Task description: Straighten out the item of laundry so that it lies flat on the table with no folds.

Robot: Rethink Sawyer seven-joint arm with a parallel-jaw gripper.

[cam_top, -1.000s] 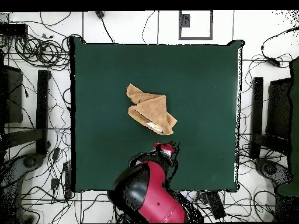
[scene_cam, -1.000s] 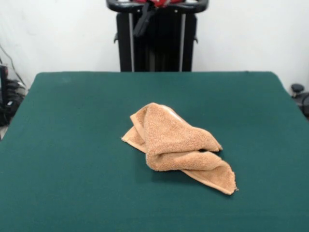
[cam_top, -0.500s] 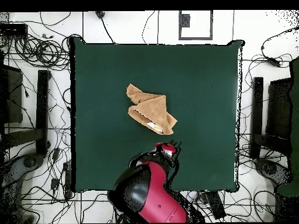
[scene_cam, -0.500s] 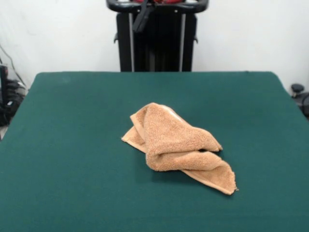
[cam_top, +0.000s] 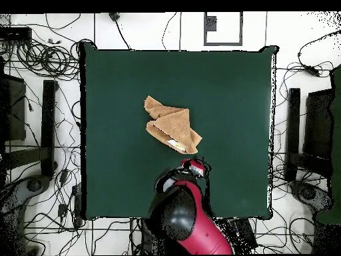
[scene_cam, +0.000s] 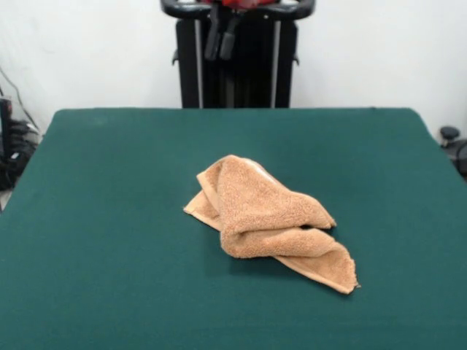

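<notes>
The item of laundry is a tan-orange towel, crumpled and folded over itself near the middle of the green table. One hemmed corner sticks out toward the front right. From above, the towel forms a rough triangle with a pale patch at its lower edge. My gripper hangs high at the far side, its two dark fingers apart and holding nothing. In the overhead view the gripper sits just below the towel's lower right edge, well above the table.
Cables and dark stands surround the table on the floor in the overhead view. The red and black arm reaches over the table's bottom edge. A white wall lies behind the pedestal.
The arm has swung right at its base and the gripper has edged toward the towel. Both fingers now show lower in the front view. The towel has not moved.
</notes>
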